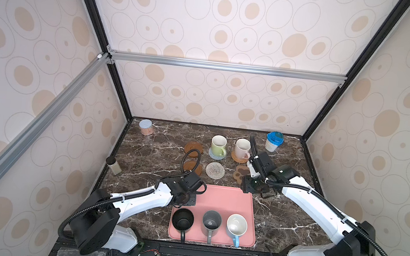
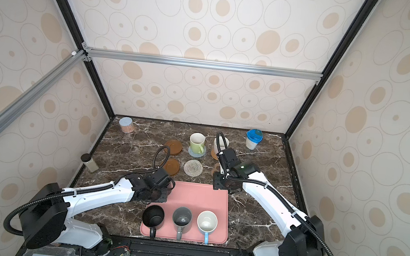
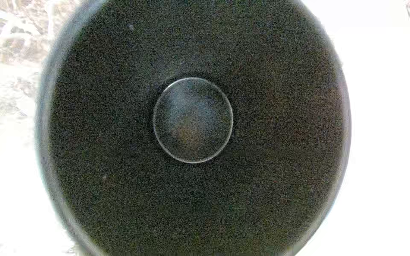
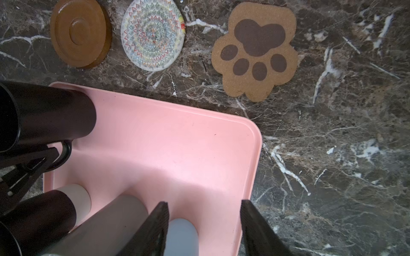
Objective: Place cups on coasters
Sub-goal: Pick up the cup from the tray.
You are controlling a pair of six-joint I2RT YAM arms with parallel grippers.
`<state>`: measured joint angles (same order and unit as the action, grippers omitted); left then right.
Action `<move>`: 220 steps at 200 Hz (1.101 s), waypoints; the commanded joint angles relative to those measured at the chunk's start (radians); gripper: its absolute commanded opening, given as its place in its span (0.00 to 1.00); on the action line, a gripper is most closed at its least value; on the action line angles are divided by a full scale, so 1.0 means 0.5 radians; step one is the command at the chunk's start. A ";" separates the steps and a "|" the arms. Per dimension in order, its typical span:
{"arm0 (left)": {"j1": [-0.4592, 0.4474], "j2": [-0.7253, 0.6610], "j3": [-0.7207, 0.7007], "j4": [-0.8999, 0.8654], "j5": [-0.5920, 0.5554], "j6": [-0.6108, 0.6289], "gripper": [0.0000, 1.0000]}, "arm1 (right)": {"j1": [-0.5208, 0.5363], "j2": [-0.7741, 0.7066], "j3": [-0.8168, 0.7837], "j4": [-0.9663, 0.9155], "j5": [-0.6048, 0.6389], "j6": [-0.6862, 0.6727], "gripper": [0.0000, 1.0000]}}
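My left gripper (image 1: pixel 185 198) is shut on the handle of a black cup (image 4: pixel 51 113) at the pink tray's back left corner. The left wrist view looks straight into that cup (image 3: pixel 193 119). A second black cup (image 1: pixel 183 219), a grey cup (image 1: pixel 211 222) and a light blue cup (image 1: pixel 236 225) stand on the tray. My right gripper (image 4: pixel 204 205) hangs open and empty over the tray's back right corner. The green cup (image 1: pixel 219 146) sits on the crochet coaster (image 1: pixel 216 155), the pink cup (image 1: pixel 242 148) on the rattan coaster (image 1: pixel 237 159). Two brown discs (image 1: pixel 193 148) (image 1: pixel 193 168), the woven coaster (image 1: pixel 215 170) and the paw coaster (image 4: pixel 255 51) lie bare.
The pink tray (image 1: pixel 227 202) lies at the front middle of the marble table. A pinkish can (image 1: pixel 145 126) stands at the back left, a white tub with a blue lid (image 1: pixel 273 141) at the back right, and a small dark-capped jar (image 1: pixel 113 165) by the left wall.
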<state>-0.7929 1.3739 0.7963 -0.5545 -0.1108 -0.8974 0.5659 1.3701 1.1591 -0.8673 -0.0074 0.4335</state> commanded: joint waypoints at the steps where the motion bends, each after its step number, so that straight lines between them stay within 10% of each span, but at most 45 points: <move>1: 0.018 -0.080 0.036 0.012 -0.093 -0.031 0.14 | 0.009 -0.049 -0.020 -0.027 0.024 0.029 0.56; 220: 0.018 -0.257 0.176 -0.004 -0.237 0.016 0.10 | 0.009 -0.043 -0.018 -0.034 0.046 0.041 0.56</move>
<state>-0.7918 1.2877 0.8089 -0.5694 -0.1482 -0.8978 0.5659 1.3647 1.1591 -0.8677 0.0002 0.4446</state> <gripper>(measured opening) 0.184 0.557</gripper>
